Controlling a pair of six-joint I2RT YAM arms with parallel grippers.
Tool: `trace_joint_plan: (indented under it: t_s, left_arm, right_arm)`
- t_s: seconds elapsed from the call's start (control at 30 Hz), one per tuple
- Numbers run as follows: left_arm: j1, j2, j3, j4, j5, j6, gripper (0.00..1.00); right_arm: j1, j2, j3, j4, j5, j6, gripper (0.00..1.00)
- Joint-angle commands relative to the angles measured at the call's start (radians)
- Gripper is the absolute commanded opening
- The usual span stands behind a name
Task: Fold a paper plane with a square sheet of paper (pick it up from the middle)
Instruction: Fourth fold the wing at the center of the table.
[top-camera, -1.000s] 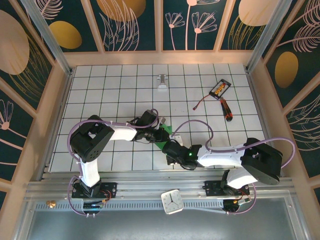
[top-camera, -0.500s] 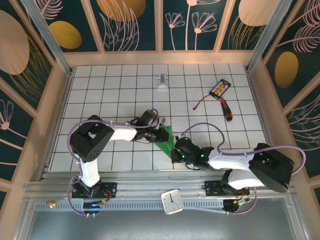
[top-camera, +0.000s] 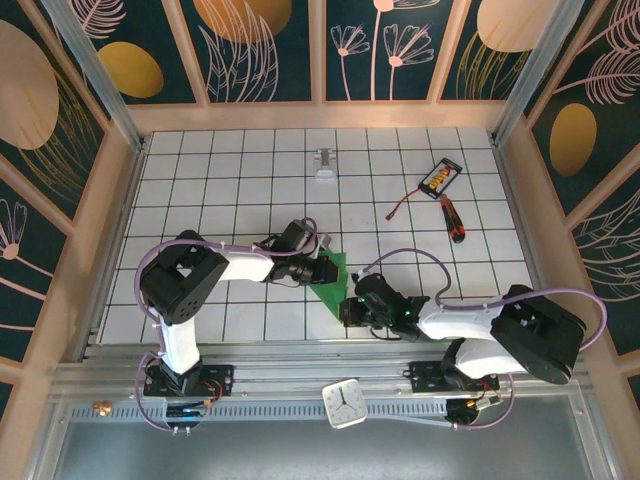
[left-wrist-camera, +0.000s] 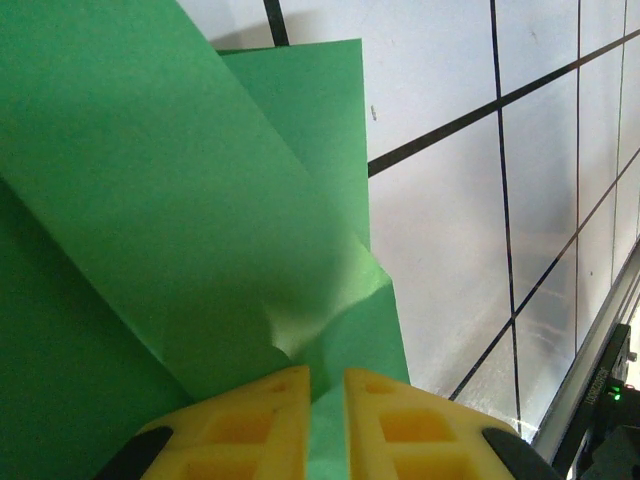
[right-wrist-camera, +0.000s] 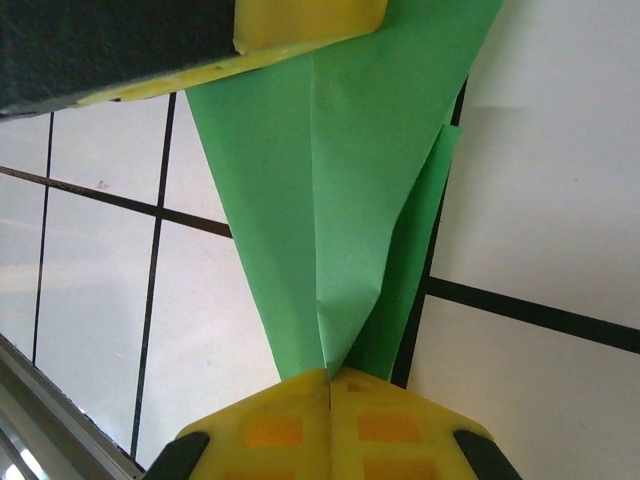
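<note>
Both claws are on the paper plane (top-camera: 331, 284) here, down at the front middle of the white gridded table (top-camera: 240, 190). The left gripper (top-camera: 324, 268) comes in from the left and has the wide far end, and its wrist view shows the yellow fingers (left-wrist-camera: 245, 425) resting a little apart on a green flap with the folded layers fanning away ahead of them. The right gripper (top-camera: 349, 304) sits just beside it on the near right. Seen from that wrist, its jaws are pressed tight together on the narrow pointed tip, and the centre crease runs straight up from them toward the left claw's yellow finger (right-wrist-camera: 300, 25) at the other end. The plane lies on the table between the two, pressed down by the left and pinched only by the right.
</note>
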Motion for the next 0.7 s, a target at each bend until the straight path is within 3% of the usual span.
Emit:
trace_joint_plan:
  t_s: [0.0,0.17,0.43,0.67]
  left_arm:
    - [0.006,0.038,-0.012,-0.086,-0.063,0.025,0.18]
    - [0.007,0.040,-0.011,-0.086,-0.061,0.025,0.18]
    - [0.010,0.039,-0.013,-0.088,-0.069,0.032,0.18]
    - [0.011,0.043,-0.013,-0.086,-0.070,0.032,0.18]
  right_arm:
    - [-0.005,0.021,-0.014,-0.002,-0.032,0.007,0.01]
    - [-0.010,0.004,-0.021,-0.005,-0.046,0.003,0.05]
    - [-0.049,-0.134,-0.009,-0.071,-0.062,-0.038,0.24]
    - [-0.073,-0.181,0.038,-0.112,-0.052,-0.085,0.24]
